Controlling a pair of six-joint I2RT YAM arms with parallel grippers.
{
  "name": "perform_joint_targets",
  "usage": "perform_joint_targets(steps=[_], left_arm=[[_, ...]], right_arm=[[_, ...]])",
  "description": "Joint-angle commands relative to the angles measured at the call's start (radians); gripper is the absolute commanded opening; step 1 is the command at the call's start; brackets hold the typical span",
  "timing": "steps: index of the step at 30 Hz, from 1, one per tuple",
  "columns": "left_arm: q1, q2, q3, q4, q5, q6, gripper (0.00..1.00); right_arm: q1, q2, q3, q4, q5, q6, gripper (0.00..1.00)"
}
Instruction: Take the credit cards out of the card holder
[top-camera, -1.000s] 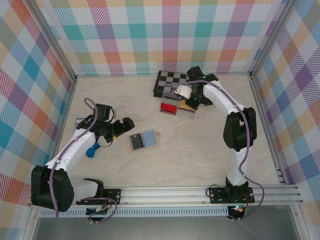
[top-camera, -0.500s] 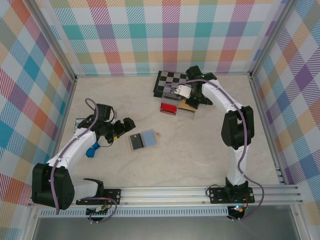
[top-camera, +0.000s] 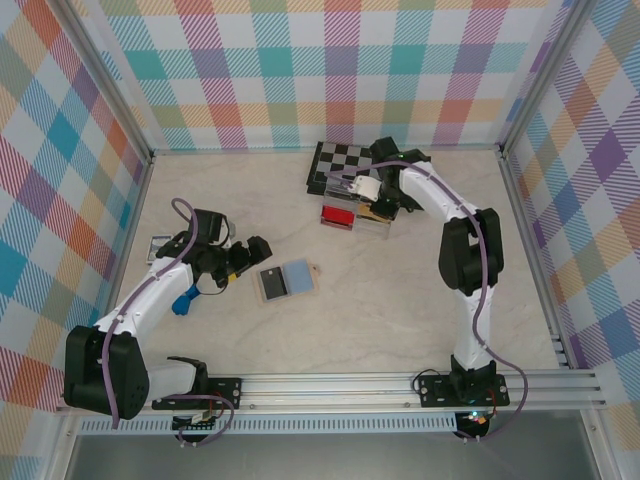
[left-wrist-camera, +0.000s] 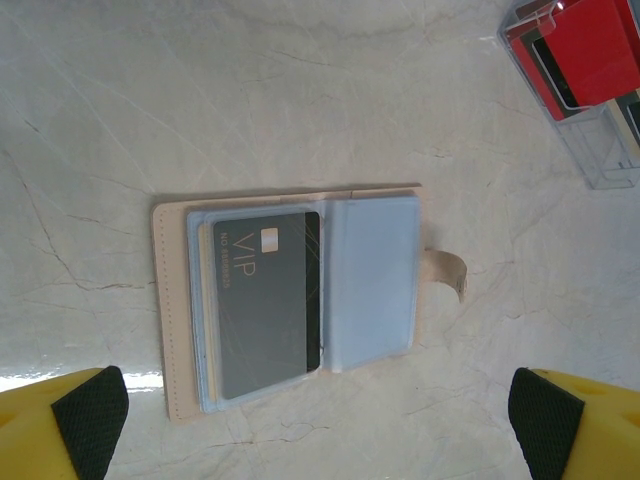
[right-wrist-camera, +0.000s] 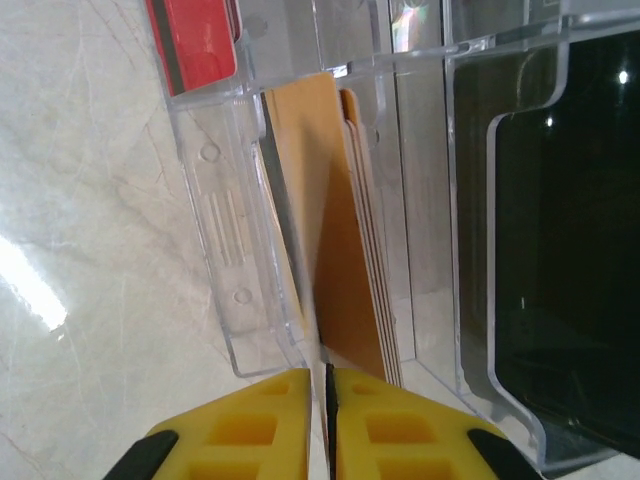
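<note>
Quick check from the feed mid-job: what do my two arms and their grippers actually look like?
The left arm and the right arm are each made of white tubular links joined by bulky black joint housings. A grey-purple cable loops along each arm. The left gripper and right gripper have yellow fingers with moulded recesses. The left gripper's fingers carry black pads. I can't read any markings.

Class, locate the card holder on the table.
In the top view the card holder lies open, left of centre, just right of the left tool.
</note>
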Motion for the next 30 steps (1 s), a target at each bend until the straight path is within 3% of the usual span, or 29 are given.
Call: perform_joint_targets(steps=[1,12,21,30], left_arm=[[0.009,0.007,-0.014,0.018,0.025,-0.007,1.00],[0.009,0.000,-0.020,0.016,0.030,-0.004,1.00],[0.009,-0.007,-0.027,0.016,0.034,-0.001,1.00],[-0.004,-0.032,-0.046,0.016,0.026,-0.047,1.00]], right_arm=[[0.012,0.026,0.038,-0.009,0.003,0.026,0.14],[0.018,0.000,0.066,0.064,0.065,0.111,0.17],[0.021,-0.035,0.054,0.060,0.040,0.194,0.16],[0.036,-0.267,-0.079,0.106,-0.141,0.597,0.35]])
